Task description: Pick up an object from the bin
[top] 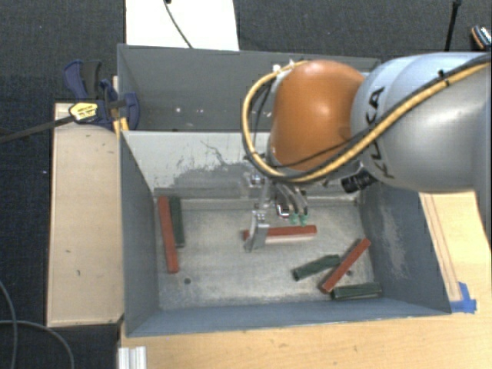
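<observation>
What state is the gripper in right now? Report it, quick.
Gripper: cannot be told whether open or closed; it sits low at the left end of the red bar in the middle of the bin.

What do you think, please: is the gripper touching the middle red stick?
Cannot tell. In the camera view the gripper covers the left end of the red stick, hiding any contact or gap.
</observation>
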Available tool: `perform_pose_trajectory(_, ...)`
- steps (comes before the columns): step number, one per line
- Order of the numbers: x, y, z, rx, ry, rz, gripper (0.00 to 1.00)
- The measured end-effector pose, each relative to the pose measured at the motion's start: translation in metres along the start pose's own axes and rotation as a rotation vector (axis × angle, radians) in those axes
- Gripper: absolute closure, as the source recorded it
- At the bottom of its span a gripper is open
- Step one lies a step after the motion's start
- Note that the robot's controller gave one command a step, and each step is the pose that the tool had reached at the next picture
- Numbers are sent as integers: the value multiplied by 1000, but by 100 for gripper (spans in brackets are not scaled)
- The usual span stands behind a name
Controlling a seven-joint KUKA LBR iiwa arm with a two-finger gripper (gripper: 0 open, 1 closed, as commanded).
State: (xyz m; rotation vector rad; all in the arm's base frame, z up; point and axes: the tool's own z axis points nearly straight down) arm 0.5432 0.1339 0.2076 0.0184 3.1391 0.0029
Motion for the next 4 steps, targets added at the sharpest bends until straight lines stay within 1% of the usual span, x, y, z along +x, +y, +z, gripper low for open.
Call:
perform_pose_trajectory(1,-18,-51,81,4,6,-136,0)
perform_pose_trajectory(2,-26,-61,141,2,6,-110,0)
perform_pose_trajectory(3,-27,-60,137,0,1,-108,100)
perform_pose_trajectory(4,-20,-54,-45,0,-8,-97,100)
